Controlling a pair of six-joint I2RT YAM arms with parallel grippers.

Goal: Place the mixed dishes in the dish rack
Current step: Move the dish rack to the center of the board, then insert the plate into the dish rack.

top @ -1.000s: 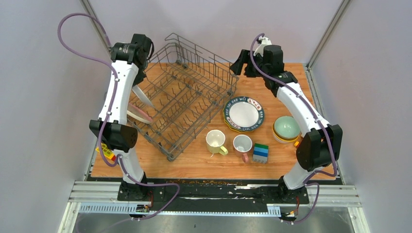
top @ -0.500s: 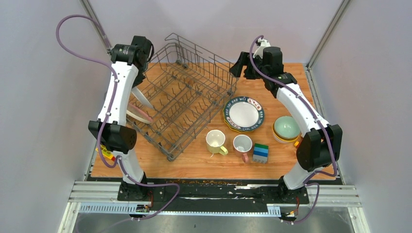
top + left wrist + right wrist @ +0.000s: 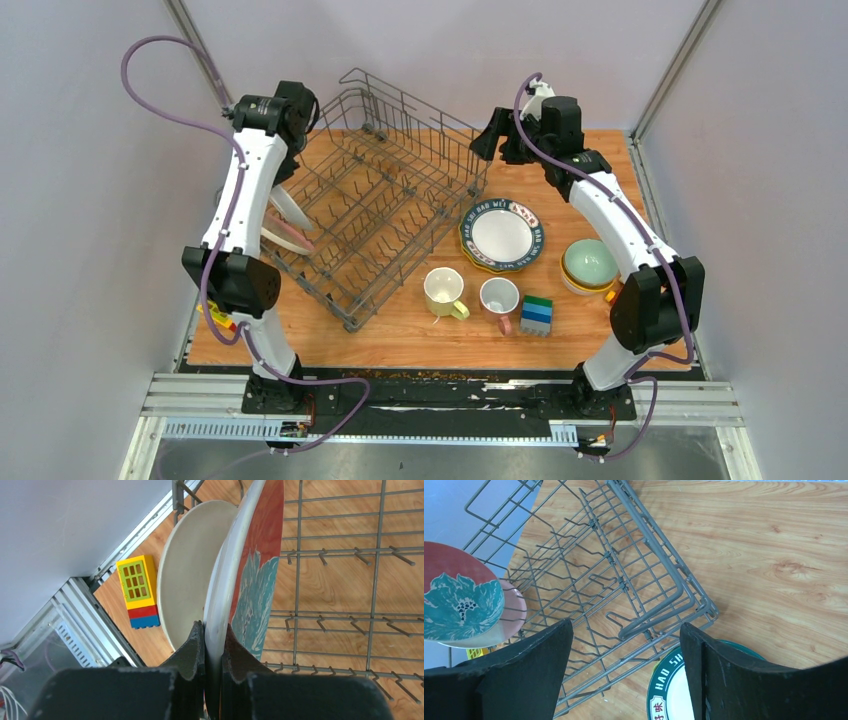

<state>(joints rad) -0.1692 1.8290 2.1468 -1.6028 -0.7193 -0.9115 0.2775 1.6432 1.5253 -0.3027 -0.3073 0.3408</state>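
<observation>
- The left gripper has its jaws pressed on the rim of a flowered plate, one finger on each face.
- The flowered plate is red with a teal bloom and stands on edge, upright, over the left side of the dish rack. The views do not show whether its lower edge sits between tines.
- Just left of it, a pale plate with a pink tint also stands on edge at the rack's left side. Whether the two plates touch cannot be told.
- Beyond the pale plate, outside the rack at the near left of the table, lies a yellow toy block with a green grille and red and blue bands.
- The right gripper has its jaws spread wide with nothing between them. It hangs above the rack's far right corner, apart from the wires.
- The rack lies at an angle on the left half of the table.
- Just right of the rack, a patterned-rim plate lies flat.
- Further right, a pale green bowl sits stacked on a yellow-orange bowl.
- Nearer, a pale yellow mug and a pink-handled mug stand side by side, mouths up.
- Stacked green-blue toy blocks stand just right of the pink-handled mug.
</observation>
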